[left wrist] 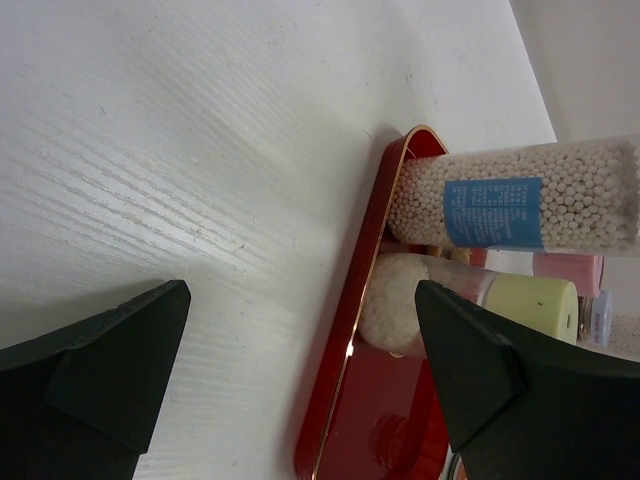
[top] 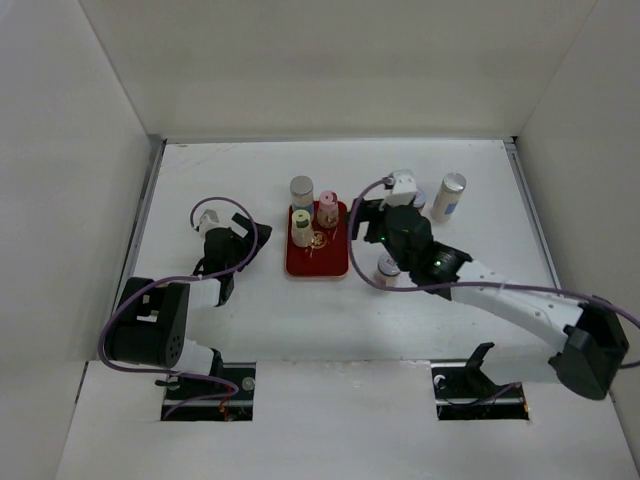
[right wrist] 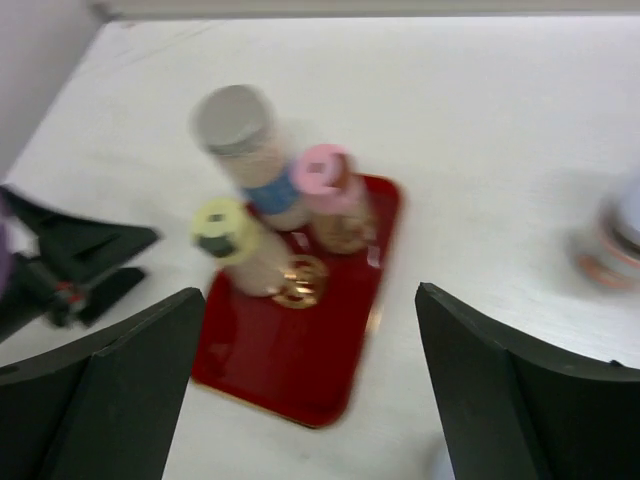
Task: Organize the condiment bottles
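- A white desk [top: 250,310] lies in front of you, closed in by plain white walls on three sides.
- A flat red tray [top: 318,264] sits near the middle of the desk, with its long side running away from you. A small gold emblem [top: 318,240] marks its floor.
- Three of the condiment bottles stand upright, close together on the far half of the tray.
- The silver-lidded jar [top: 302,189] is at the far edge. Your left wrist view shows it filled with white beads and wearing a blue label.
- The pink-lidded jar [top: 328,207] stands just beside it on the right.
- The yellow-green-lidded jar [top: 302,229] stands just nearer you, on the tray's left side.
- Off the tray, a second silver-lidded jar [top: 449,196] stands at the far right of the desk, well apart from the tray.
- A purplish-white-lidded jar [top: 387,268] sits on the desk right of the tray. Your right arm partly covers it.
- Your right pincer [top: 360,225] hangs just right of the tray, jaws spread wide with nothing between them. Its wrist view is blurred but looks onto the three jars on the tray.
- Your left pincer [top: 243,233] is left of the tray and pointed toward it. Its jaws are also wide apart and grip nothing.
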Tool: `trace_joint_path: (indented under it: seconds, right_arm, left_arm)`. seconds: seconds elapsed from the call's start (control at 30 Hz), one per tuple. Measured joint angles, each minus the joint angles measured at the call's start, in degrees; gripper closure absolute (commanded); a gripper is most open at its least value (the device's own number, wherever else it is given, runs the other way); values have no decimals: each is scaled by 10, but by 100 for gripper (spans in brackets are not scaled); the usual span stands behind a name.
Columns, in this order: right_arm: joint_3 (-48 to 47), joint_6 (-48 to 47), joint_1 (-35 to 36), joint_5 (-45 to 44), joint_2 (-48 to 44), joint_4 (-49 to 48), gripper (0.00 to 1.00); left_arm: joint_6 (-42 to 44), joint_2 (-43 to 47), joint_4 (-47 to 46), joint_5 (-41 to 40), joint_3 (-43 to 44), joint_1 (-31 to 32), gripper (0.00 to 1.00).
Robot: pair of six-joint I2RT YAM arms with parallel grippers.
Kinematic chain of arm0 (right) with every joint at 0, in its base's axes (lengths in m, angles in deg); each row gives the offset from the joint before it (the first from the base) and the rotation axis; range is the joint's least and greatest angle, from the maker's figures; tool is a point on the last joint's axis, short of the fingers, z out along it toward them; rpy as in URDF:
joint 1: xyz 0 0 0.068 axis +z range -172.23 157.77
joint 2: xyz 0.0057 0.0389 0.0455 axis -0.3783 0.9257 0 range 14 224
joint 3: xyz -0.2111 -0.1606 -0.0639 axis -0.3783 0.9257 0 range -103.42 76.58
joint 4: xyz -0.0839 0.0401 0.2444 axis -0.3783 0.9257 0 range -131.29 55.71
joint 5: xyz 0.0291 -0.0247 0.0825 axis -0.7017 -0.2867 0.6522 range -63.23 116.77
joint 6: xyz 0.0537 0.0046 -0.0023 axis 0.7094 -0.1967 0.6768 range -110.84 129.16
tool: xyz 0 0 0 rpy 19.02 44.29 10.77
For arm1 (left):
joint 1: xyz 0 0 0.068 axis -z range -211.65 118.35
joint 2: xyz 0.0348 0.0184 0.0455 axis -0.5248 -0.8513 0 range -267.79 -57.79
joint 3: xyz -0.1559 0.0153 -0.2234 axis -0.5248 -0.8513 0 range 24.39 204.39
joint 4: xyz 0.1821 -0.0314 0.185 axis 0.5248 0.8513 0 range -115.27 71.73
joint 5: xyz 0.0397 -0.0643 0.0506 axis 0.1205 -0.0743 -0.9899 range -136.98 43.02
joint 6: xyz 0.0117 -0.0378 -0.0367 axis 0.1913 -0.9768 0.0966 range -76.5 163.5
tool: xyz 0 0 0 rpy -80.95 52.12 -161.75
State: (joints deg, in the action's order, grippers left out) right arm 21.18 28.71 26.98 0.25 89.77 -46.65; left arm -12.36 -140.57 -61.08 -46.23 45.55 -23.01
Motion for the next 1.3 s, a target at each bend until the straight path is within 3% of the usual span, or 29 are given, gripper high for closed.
trace_joint_path:
  seconds: [0.1, 0.23, 0.4, 0.6, 0.67, 0.83, 0.97, 1.1, 1.3]
  right_arm:
    - [70, 13, -37, -34, -75, 28, 1]
    - [131, 41, -60, -57, -108, 104, 0]
    - [160, 69, -58, -51, -104, 169, 0]
    - [159, 86, -56, -38, -46, 165, 2]
    - [159, 86, -56, -32, -25, 165, 7]
    - [144, 86, -52, -21, 8, 164, 33]
    - [142, 84, -43, -25, 7, 166, 43]
    - [123, 69, -33, -27, 8, 171, 46]
    - [11, 39, -21, -21, 75, 127, 46]
  left_arm:
    - [0, 0, 0, 0, 0, 0, 0]
    - [-1, 0, 0, 0, 0, 0, 0]
    - [-1, 0, 0, 0, 0, 0, 0]
    - [-1, 0, 0, 0, 0, 0, 0]
    - [-1, 0, 0, 0, 0, 0, 0]
    - [-1, 0, 0, 0, 0, 0, 0]
    - [-1, 0, 0, 0, 0, 0, 0]
    - [-2, -4, -2, 0, 0, 0, 0]
    - [-2, -6, -8, 0, 0, 0, 0]
